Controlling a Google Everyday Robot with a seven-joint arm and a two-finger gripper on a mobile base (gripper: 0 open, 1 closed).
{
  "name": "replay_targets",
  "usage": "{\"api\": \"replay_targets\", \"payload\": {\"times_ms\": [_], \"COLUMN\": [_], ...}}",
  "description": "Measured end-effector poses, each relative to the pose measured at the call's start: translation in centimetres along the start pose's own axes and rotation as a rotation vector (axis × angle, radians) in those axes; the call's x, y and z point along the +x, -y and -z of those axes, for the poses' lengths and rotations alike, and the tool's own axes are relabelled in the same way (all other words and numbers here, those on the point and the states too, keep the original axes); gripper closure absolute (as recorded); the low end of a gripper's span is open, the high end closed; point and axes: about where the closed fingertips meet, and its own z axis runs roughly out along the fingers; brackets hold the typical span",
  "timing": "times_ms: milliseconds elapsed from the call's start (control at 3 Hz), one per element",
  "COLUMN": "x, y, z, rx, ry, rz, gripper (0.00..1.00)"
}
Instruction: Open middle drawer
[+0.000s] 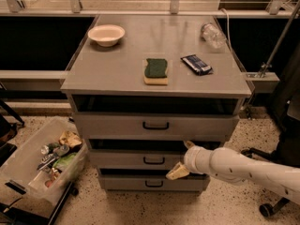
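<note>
Hand (183, 158) – cream fingers (178, 171) spread – at flat grey metal middle drawer (122, 159) front.

The floor (117, 205) was pale speckled terrazzo, dimly lit in a warm, yellowish light. A grey metal cabinet (122, 55) stood in the middle, backed against a long metal rail (136, 13), with dark recesses (37, 41) on either side. A clear plastic bin (18, 165) of rubbish sat on the floor to its left. A chair's wheeled base (265, 210) showed at the right.
</note>
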Motion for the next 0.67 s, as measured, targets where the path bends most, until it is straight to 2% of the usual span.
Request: {"api": "replay_targets", "payload": {"times_ms": [667], "x": [0.15], "y": [-0.20], "z": [-0.09], "rx": [0.001], "ry": [0.002], "rz": [-0.002], "gripper": [0.00]}}
